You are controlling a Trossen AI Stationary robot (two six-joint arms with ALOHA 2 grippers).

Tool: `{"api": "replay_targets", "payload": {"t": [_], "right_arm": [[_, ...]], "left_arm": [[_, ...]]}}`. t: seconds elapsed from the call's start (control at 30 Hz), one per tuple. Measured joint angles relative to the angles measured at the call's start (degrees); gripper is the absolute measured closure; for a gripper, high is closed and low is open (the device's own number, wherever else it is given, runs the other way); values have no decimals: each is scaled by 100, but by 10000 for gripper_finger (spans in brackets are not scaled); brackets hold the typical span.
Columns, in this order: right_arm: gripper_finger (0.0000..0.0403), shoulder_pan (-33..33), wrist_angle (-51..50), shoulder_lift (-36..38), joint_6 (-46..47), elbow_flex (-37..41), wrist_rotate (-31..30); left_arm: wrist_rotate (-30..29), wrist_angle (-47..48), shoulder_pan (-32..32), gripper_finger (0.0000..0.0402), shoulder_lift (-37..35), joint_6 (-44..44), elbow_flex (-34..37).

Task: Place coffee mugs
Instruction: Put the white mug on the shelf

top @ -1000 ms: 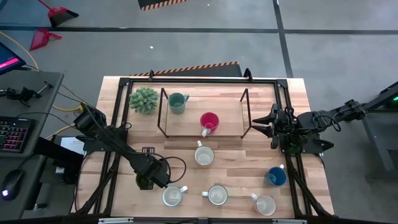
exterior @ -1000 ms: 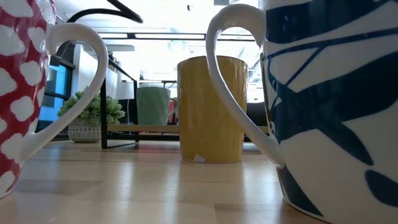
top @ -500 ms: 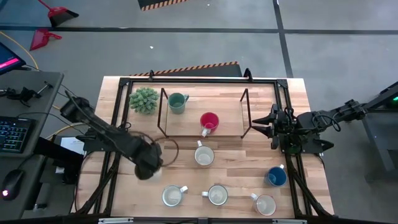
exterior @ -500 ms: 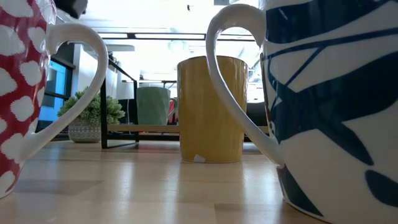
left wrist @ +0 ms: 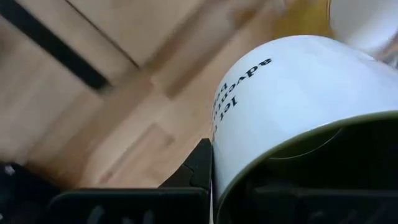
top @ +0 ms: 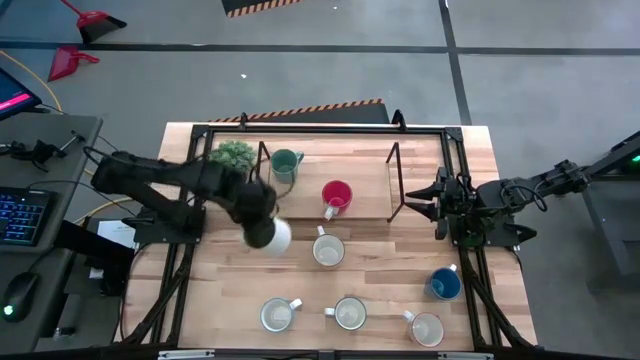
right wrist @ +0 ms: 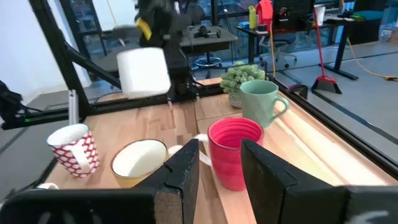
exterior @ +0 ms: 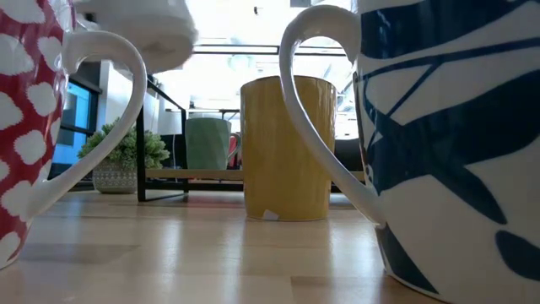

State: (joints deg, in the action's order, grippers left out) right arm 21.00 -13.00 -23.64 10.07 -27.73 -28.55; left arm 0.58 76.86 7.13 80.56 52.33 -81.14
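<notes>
My left gripper [top: 262, 228] hangs over the table's left middle, shut on a white mug [top: 278, 238] with dark lettering [left wrist: 239, 93]; the mug also shows in the right wrist view [right wrist: 144, 70]. A teal-green mug [top: 286, 165] and a red mug [top: 336, 196] stand on the black wire rack's board [top: 365, 180]. A yellow mug [top: 328, 250], a blue mug [top: 444, 284] and three pale mugs [top: 349, 313] stand on the table nearer the front. My right gripper [top: 437, 200] waits open at the rack's right end, level, nothing between its fingers [right wrist: 184, 168]. My left gripper holds the white mug by its rim [left wrist: 216, 180]. One dark finger [left wrist: 200, 167] lies on the outside of the wall; the other is hidden by the mug. The fingers come from above, pointing down. The mug hangs below them, lifted clear of the table and slightly tilted [right wrist: 144, 70].
A spiky green potted plant [top: 232, 155] stands at the rack's left end, close behind my left gripper. A black frame [top: 300, 130] runs around the table. In the low view a red-spotted mug [exterior: 25, 127] and a blue-patterned mug [exterior: 447, 143] stand close to the camera.
My left gripper has risen and swung from the table's near left toward the far edge and the rack, rolling its wrist as it went. It stays shut on the white mug, which has come along clear of the table and now shows beside the gripper from above.
</notes>
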Motion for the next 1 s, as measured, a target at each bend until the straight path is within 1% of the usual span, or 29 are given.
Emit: {"api": "replay_targets", "payload": {"t": [0.13,0.27,0.4,0.5,0.7,0.87,1.0], "right_arm": [[299,1,-69,0,17,0,-59],[299,1,-54,2,41,0,-97],[299,-1,-54,2,41,0,-95],[299,1,-54,2,41,0,-96],[299,-1,34,2,43,0,-93],[299,1,60,4,42,0,-92],[299,1,62,4,41,0,-90]], "left_arm": [[109,135,-596,394,337,-309,-537],[233,821,-1128,394,857,-617,-1106],[394,1249,-1559,394,1289,-750,-1698],[449,1285,-1791,394,1559,-747,-2031],[486,1305,-1989,395,1997,-504,-2520],[488,1325,-1978,395,2189,-460,-2595],[421,1322,-1966,395,2190,-397,-2595]]}}
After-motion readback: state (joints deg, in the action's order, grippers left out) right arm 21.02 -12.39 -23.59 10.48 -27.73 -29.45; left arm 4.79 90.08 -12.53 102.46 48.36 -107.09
